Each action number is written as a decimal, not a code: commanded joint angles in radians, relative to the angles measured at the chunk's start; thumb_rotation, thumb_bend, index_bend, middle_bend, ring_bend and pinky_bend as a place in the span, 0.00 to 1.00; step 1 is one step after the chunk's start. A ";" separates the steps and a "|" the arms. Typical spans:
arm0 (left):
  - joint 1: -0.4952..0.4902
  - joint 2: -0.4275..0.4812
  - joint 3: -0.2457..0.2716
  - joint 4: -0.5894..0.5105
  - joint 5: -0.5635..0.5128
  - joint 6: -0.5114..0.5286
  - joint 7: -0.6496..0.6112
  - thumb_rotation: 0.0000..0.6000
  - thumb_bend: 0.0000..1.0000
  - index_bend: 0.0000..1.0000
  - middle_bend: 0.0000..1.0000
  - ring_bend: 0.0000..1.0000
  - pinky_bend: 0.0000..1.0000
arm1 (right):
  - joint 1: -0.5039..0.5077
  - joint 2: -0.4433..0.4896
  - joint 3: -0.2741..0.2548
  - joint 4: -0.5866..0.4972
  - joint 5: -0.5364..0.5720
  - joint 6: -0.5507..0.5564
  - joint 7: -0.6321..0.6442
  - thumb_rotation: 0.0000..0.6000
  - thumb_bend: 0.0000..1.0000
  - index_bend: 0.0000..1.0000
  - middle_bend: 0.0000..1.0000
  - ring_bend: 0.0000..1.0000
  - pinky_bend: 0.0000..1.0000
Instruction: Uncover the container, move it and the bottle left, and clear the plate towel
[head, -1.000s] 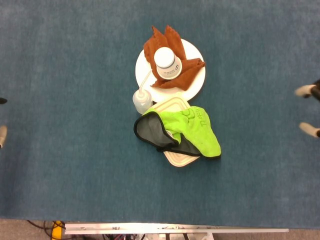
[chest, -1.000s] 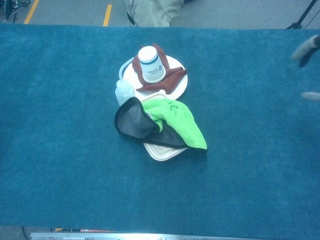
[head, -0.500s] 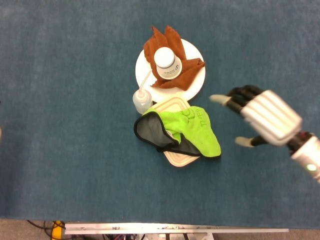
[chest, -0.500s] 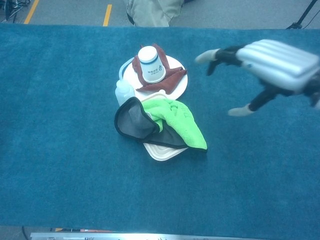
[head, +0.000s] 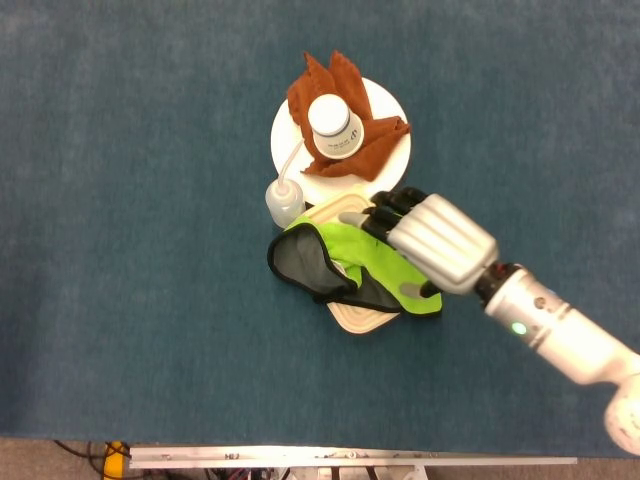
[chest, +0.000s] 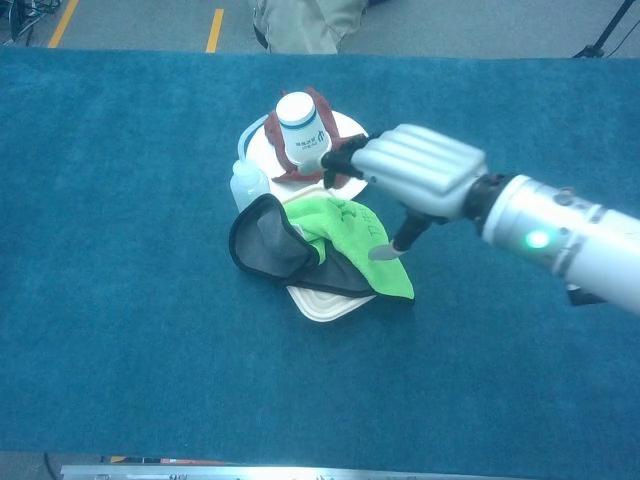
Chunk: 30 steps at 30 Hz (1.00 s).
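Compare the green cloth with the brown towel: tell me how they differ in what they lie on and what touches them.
The green cloth is draped over the cream container; the brown towel lies on the white plate. The brown towel has a white cup standing on it; the green cloth carries no object, but the right hand is over it. The green cloth shows a dark grey underside where it is folded back; the brown towel is one colour. Both are crumpled.

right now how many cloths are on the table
2: a green cloth draped over the container under the right hand, and a brown towel on the plate beneath the cup.
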 joint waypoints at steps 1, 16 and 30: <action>0.002 -0.001 0.000 0.004 -0.001 0.002 -0.006 1.00 0.37 0.27 0.23 0.19 0.13 | 0.032 -0.054 -0.002 0.033 0.043 0.000 -0.045 1.00 0.00 0.14 0.28 0.14 0.26; 0.005 -0.010 -0.001 0.039 -0.005 -0.005 -0.045 1.00 0.37 0.27 0.23 0.19 0.13 | 0.123 -0.204 -0.025 0.143 0.204 0.030 -0.185 1.00 0.24 0.49 0.39 0.25 0.46; 0.005 -0.018 -0.007 0.073 -0.015 -0.012 -0.076 1.00 0.37 0.27 0.23 0.19 0.13 | 0.090 -0.144 -0.012 0.130 0.151 0.129 -0.048 1.00 0.43 0.67 0.54 0.47 0.66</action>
